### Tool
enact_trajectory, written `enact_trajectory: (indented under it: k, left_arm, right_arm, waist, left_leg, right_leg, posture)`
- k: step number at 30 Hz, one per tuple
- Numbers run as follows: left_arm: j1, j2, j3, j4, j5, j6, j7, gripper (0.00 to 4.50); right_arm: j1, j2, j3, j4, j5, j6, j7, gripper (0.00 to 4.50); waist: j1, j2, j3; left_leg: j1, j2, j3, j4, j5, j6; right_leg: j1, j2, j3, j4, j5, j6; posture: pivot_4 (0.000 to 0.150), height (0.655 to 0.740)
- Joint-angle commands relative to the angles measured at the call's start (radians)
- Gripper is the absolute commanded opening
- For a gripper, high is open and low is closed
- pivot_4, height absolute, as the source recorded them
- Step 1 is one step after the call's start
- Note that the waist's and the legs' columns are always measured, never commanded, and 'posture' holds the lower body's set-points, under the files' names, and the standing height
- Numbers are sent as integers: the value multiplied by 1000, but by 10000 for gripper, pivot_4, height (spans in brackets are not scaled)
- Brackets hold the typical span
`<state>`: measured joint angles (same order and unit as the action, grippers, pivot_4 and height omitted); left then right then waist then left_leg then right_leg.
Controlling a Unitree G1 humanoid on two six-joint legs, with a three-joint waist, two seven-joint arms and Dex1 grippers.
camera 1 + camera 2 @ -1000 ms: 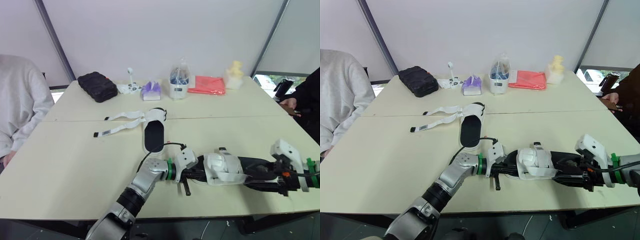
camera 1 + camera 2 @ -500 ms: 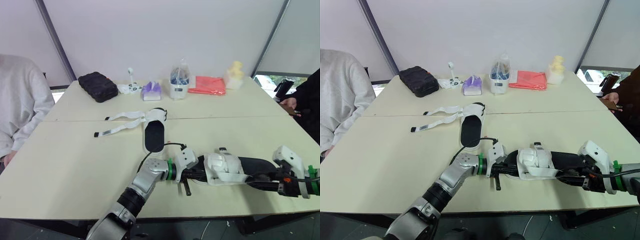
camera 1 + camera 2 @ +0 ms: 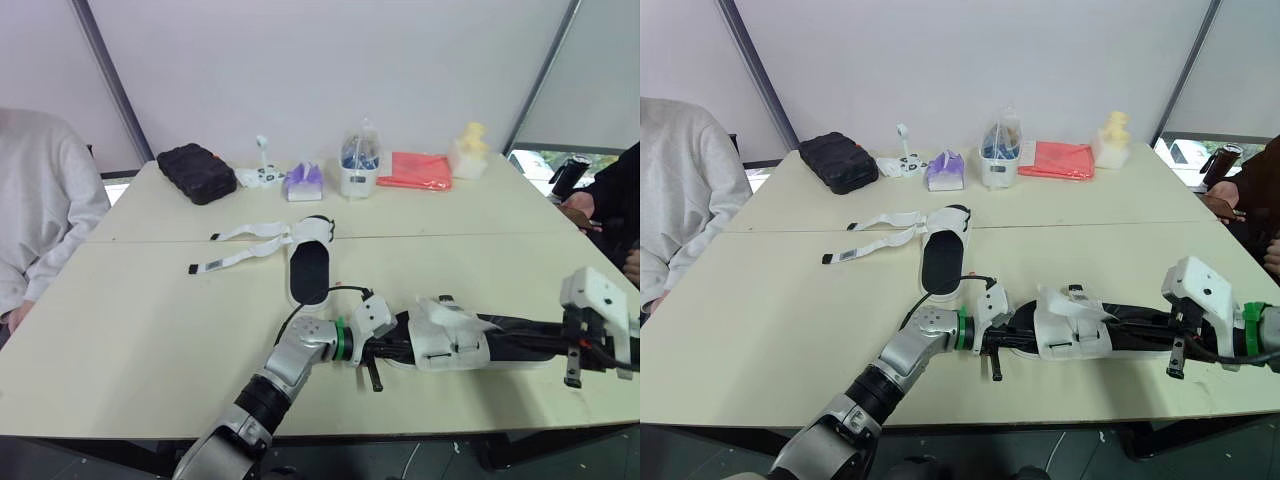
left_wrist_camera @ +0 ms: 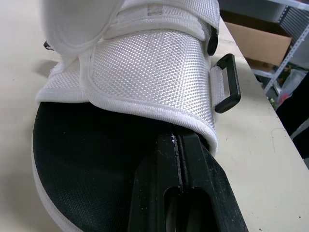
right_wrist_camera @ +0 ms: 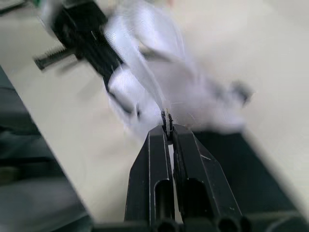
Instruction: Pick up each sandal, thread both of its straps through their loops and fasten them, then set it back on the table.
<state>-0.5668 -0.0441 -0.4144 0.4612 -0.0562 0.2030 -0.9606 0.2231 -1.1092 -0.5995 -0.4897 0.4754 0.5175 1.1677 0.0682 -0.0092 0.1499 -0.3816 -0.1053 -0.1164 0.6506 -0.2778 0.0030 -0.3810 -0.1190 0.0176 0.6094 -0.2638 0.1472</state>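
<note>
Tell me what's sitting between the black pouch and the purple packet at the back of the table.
A small white gadget with an upright stalk stands between the black pouch and the purple packet, seen in both eye views.

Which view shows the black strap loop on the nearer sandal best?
Left wrist view: the loop shows close, in full outline, on the sandal's white upper. In the eye views it is too small to tell; in the right wrist view, unclear.
</note>
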Motion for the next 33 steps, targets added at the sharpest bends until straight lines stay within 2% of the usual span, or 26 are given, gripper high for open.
enact_trajectory:
  k: [1,6,10,12,17,20,23,25,29,31,33]
  left_arm:
    - [12,12,-32,101,39,28,8,0]
    - [-17,0,-41,139,46,8,-13,0]
    - [-37,-15,-44,174,47,-4,-28,0]
    - [-44,-21,-46,188,46,-9,-38,0]
    - [-55,-38,-42,215,44,-14,-56,0]
    - [-58,-46,-42,224,43,-16,-64,0]
    - [-61,-51,-41,233,44,-19,-66,0]
    - [-62,-54,-40,239,44,-20,-69,0]
    - [-59,-57,-37,241,42,-19,-76,0]
    - [-55,-57,-37,237,41,-15,-76,0]
    - [-51,-57,-36,233,40,-12,-75,0]
  right_arm:
    - [33,27,-32,-107,-167,-239,-22,466]
    - [113,18,15,-88,-562,-635,-120,466]
    - [69,46,-28,-17,-740,-849,-278,466]
    - [61,74,-63,-19,-722,-942,-307,466]
    - [199,138,-147,-55,-598,-1072,-237,466]
    - [338,206,-156,-130,-489,-1044,-185,9741]
    - [392,243,-156,-166,-451,-1017,-177,25115]
    - [487,290,-147,-189,-423,-988,-144,34219]
    - [633,322,-171,-164,-355,-878,-69,34219]
    - [625,320,-200,-161,-258,-743,-87,34219]
    - [541,278,-219,-93,-212,-652,-114,34219]
  waist:
    - [0,-1,0]
    - [0,-2,0]
    - [0,-2,1]
    - [0,-2,1]
    - [7,-3,1]
    - [9,-3,1]
    - [2,-3,1]
    - [9,-3,1]
    - [16,-3,1]
    - [18,-3,1]
    - [18,-4,1]
  left_leg:
    - [0,0,0,0,0,0]
    - [2,-1,0,1,-2,-3]
    - [6,-3,0,1,-2,-3]
    - [6,-3,0,1,-2,-3]
    - [6,-3,-3,0,-3,0]
    - [7,-3,-4,-1,-3,2]
    - [7,-3,-5,-1,-5,2]
    - [7,-4,-5,0,-5,2]
    - [7,-4,-6,-1,-5,3]
    - [6,-3,-5,-1,-6,3]
    - [7,-3,-5,-1,-6,3]
  right_leg:
    - [0,0,0,0,0,1]
    - [1,-1,0,0,-1,4]
    - [7,-1,0,-1,-2,4]
    - [8,-1,0,-1,-3,2]
    - [8,-2,-1,-2,-3,6]
    - [8,-2,-1,-7,-3,6]
    - [10,-2,-2,-11,-3,4]
    - [11,-2,-2,-13,-2,3]
    - [10,-2,-3,-14,-3,3]
    - [10,-2,-2,-14,-3,3]
    - [10,-2,-2,-14,-3,3]
  posture:
    - [1500,7400]
    - [1500,7400]
    - [1500,7400]
    - [1500,7400]
    - [1500,7400]
    - [1500,7400]
    - [1500,7400]
    - [1500,7400]
    - [1500,7400]
    - [1500,7400]
    - [1500,7400]
